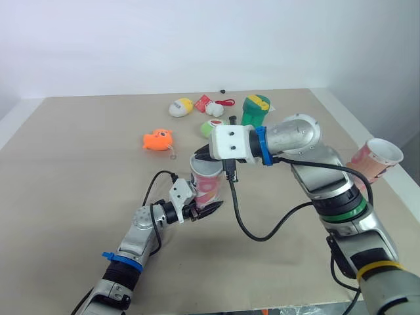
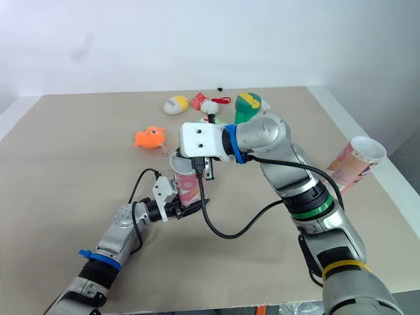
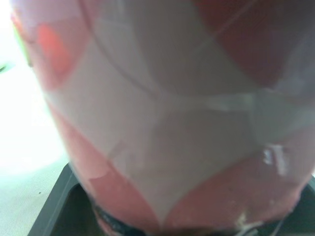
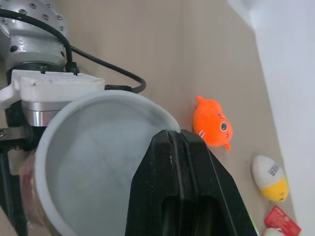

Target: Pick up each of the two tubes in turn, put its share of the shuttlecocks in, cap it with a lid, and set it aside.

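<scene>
- Tube (image 1: 209,178), upright near the centre of the counter (image 1: 79,164): its base is pinched by left gripper (image 1: 202,211) fingers and partly hidden.
- Right gripper (image 4: 173,142): fingers pressed together over tube mouth; interior indistinct.

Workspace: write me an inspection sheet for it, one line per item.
Surface: beige table, flat.
Job's things: tube upright at centre, mouth open; second tube upright by the table's right edge.
Clutter: orange fish toy, yellow-white egg toy, red packet, green container, all on the far side.
Grippers: left gripper shut on the tube's lower part; right gripper shut, at the tube's rim.
Cables: black cable looping below the right wrist.
Surroundings: white wall behind the table.
</scene>
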